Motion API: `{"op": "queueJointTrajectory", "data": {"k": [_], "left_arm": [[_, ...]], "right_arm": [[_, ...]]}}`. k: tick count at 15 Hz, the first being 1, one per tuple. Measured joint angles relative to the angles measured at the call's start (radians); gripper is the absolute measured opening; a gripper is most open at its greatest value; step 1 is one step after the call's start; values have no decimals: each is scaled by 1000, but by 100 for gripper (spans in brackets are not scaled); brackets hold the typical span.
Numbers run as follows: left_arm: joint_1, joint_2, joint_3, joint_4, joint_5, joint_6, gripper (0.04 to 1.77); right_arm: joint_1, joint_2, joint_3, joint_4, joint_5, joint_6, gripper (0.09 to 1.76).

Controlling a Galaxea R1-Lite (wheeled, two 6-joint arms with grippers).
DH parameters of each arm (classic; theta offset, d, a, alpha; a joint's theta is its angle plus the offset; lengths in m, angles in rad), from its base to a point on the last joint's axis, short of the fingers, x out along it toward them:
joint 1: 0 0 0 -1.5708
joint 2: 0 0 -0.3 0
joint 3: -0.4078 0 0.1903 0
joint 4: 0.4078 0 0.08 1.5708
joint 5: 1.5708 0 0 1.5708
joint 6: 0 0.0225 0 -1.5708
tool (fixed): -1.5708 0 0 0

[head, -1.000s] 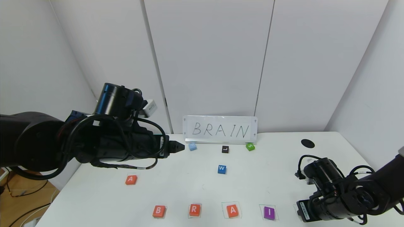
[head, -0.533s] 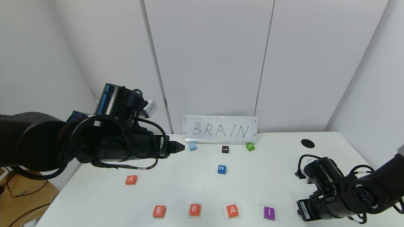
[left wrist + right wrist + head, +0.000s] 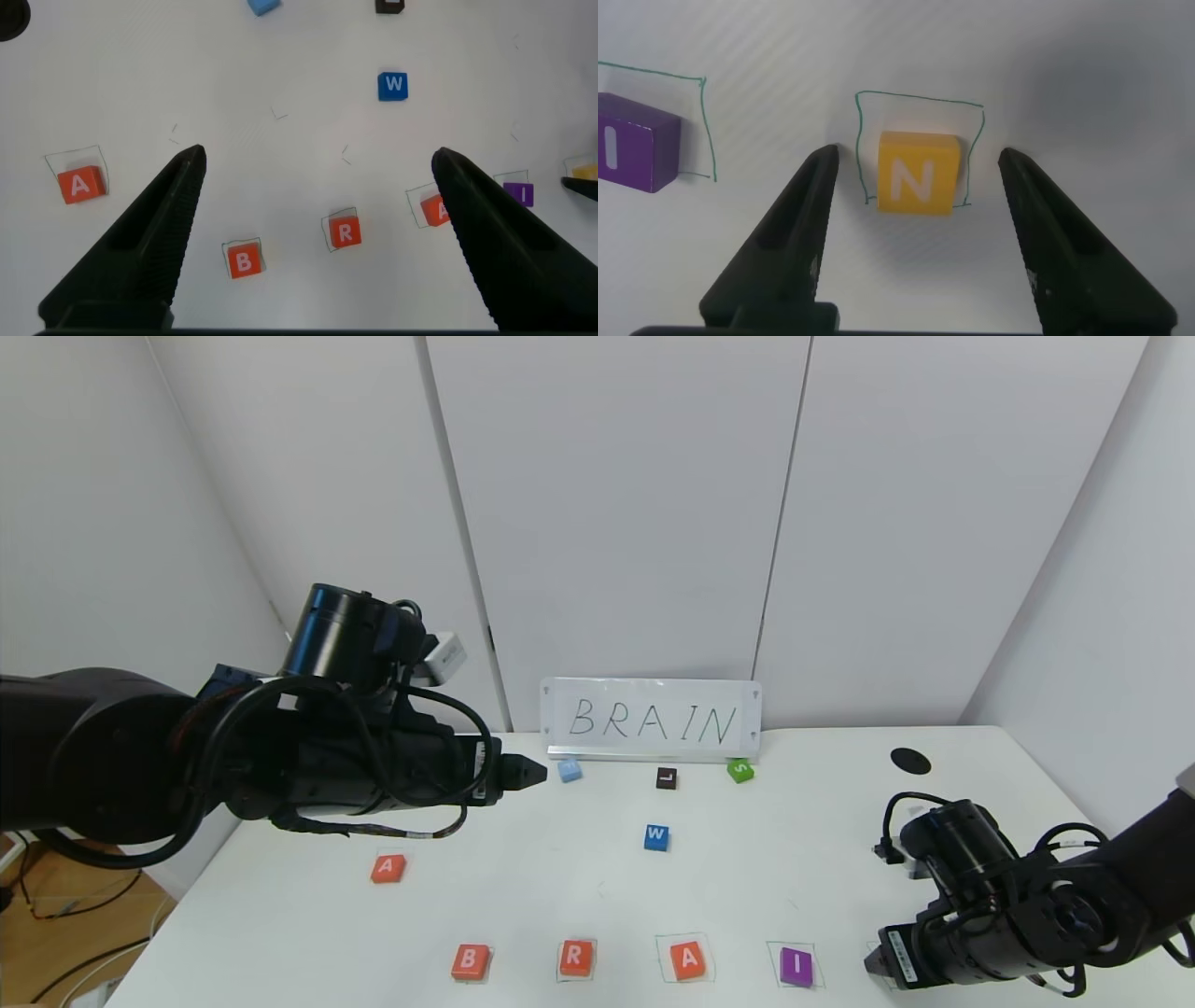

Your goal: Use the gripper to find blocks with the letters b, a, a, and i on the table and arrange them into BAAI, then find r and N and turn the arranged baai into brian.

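On the white table (image 3: 747,887), a front row reads orange B (image 3: 470,961), orange R (image 3: 576,958), orange A (image 3: 688,960), purple I (image 3: 795,966). The second orange A (image 3: 387,868) lies apart at the left. The yellow N (image 3: 918,173) sits in a pen-drawn square next to the I (image 3: 635,143); my right arm hides it in the head view. My right gripper (image 3: 918,159) is open, its fingers on either side of the N and clear of it. My left gripper (image 3: 523,771) hovers open and empty above the table's back left.
A "BRAIN" sign (image 3: 652,720) stands at the back edge. Before it lie a light-blue block (image 3: 569,770), a black L (image 3: 666,778) and a green S (image 3: 739,770); a blue W (image 3: 655,837) is mid-table. A black hole (image 3: 910,761) is at the back right.
My right arm has shifted very slightly near the table's front right. The left arm and all blocks have stayed put.
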Motion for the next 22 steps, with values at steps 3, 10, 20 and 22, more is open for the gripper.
{"op": "queueJointTrajectory", "data": {"k": [3, 10, 20, 22], "left_arm": [[1, 0, 1, 0, 0, 0, 172], [2, -3, -1, 0, 0, 0, 172], [13, -49, 1, 5, 1, 12, 172], [17, -91, 1, 20, 7, 30, 172]], "right_arm": [[0, 0, -1, -1, 1, 2, 141], [-5, -3, -13, 5, 7, 3, 159], [-6, -173, -79, 160, 9, -3, 167], [-3, -242, -93, 216, 8, -3, 168]]}}
